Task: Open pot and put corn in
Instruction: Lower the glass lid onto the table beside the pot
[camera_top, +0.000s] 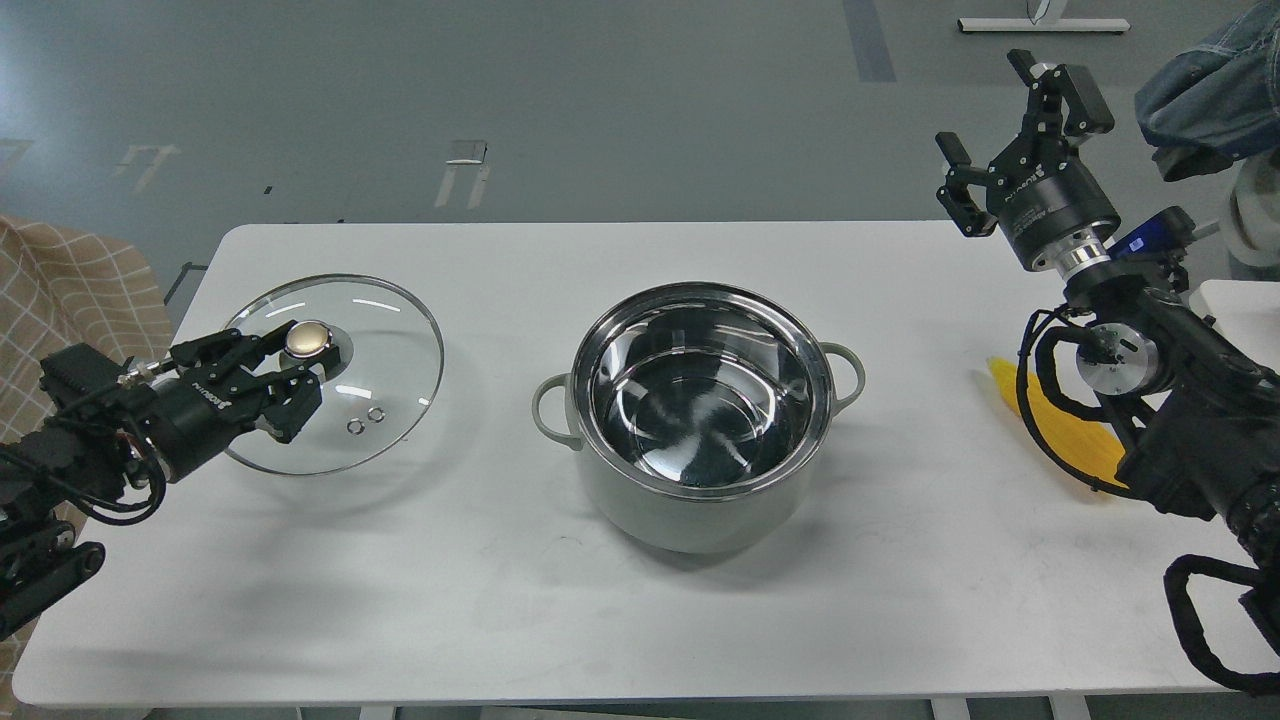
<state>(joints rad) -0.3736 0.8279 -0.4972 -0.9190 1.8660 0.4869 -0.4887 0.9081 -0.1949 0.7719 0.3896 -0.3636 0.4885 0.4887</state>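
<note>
The pale grey-green pot (690, 522) stands uncovered at the table's middle, and its shiny steel inside is empty. The round glass lid (390, 330) with a gold knob (307, 339) is low at the table's left; I cannot tell if it rests on the table. My left gripper (285, 375) is shut on the knob. The yellow corn (1068, 440) lies on the table at the right, partly hidden behind my right arm and its cables. My right gripper (990, 110) is open and empty, raised above the table's far right corner.
The white table (400, 580) has its front edge near the bottom of the view. A checked cloth (80, 290) is off its left edge. A denim-clad shape (1210, 90) is at the top right, beside my right gripper.
</note>
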